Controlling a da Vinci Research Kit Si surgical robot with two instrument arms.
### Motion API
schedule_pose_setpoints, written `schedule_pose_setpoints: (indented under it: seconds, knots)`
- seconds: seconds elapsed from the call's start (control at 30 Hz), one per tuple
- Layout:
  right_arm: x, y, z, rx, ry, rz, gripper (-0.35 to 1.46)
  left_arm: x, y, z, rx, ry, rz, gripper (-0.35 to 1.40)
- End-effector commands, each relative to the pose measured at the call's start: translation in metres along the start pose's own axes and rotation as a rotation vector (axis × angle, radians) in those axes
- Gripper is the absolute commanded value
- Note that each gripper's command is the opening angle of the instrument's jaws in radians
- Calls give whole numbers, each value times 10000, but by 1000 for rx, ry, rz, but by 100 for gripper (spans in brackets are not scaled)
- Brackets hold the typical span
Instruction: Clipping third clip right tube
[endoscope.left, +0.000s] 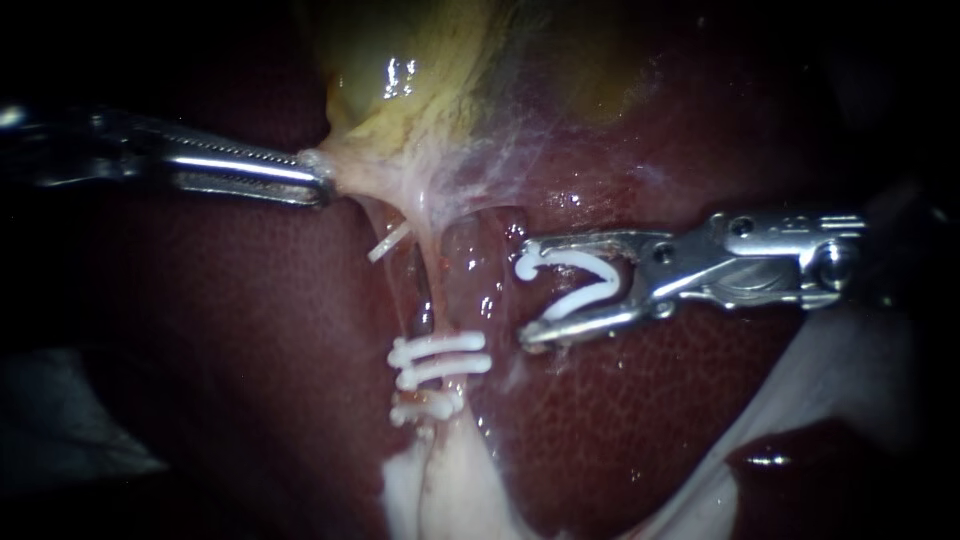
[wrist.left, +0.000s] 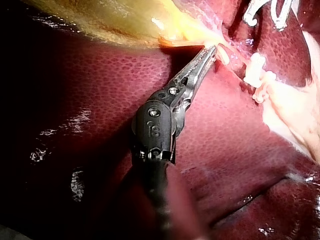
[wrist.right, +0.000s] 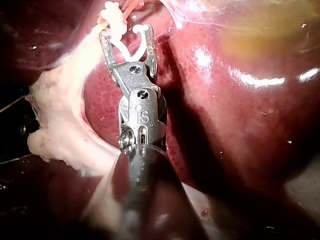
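The right instrument's (endoscope.left: 525, 290) jaws stand wide apart with an open clip (endoscope.left: 578, 285) seated between them, one white leg against each jaw and the bend towards the hinge. The mouth of this V-shaped clip faces the right tube (endoscope.left: 472, 285) and sits just beside it, not yet around it. The right wrist view shows the same spread jaws with the clip's hooked ends at their tips, close to pale tissue ahead of them.

The left instrument's (endoscope.left: 322, 180) jaws lie together on the pale lower end of the gallbladder (endoscope.left: 400, 80), and the webby tissue there is drawn taut towards its shaft.

From that pinched end the right tube and a left tube (endoscope.left: 420, 290) run side by side down over the liver (endoscope.left: 250, 330). Lower down, three set clips (endoscope.left: 445, 366) cross them, two lying close together and one just below; I cannot tell which tube each one grips. Below the clips, whitish fatty tissue (endoscope.left: 440, 490) spreads towards the liver's lower edge. The yellow-green gallbladder lies at the liver's upper edge, glistening
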Motion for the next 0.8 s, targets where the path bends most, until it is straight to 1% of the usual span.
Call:
schedule_pose_setpoints:
  seconds: [0.03,0.2,0.3,0.4,0.6,0.8]
  knots:
    - [-2,2,3,3,1,4,50,0,0,0,0,0,0,-35]
    - [-13,17,16,27,23,35,50,0,0,0,1,0,0,-35]
    - [-15,27,23,43,24,50,50,0,0,0,1,0,0,-35]
    - [-16,32,30,49,26,51,50,0,1,0,1,0,0,-35]
    - [-15,38,43,45,40,56,50,1,1,0,1,0,0,-35]
    - [-13,42,53,44,43,54,50,1,1,1,1,0,0,-35]
